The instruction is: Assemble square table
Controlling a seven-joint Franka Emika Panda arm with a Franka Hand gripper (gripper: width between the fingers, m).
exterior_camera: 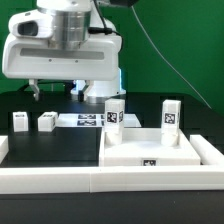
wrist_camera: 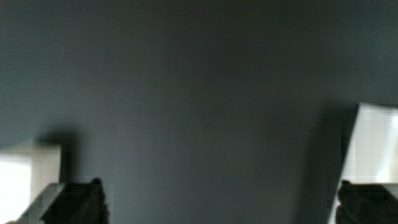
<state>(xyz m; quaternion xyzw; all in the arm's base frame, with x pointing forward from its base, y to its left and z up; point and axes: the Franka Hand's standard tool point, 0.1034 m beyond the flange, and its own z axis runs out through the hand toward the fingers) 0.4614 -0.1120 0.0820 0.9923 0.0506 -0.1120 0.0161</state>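
Tabletop [exterior_camera: 130, 152] clear of wide-spread tool [exterior_camera: 58, 92], toward exterior view's right

Frontal exterior; wrist close over table [wrist_camera: 196, 100]

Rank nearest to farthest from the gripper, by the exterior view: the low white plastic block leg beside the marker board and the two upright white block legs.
1. Low white block leg, exterior view's left, close by the gripper.
2. Centre upright white block leg, mid-picture.
3. Right upright white block leg, exterior view's right.
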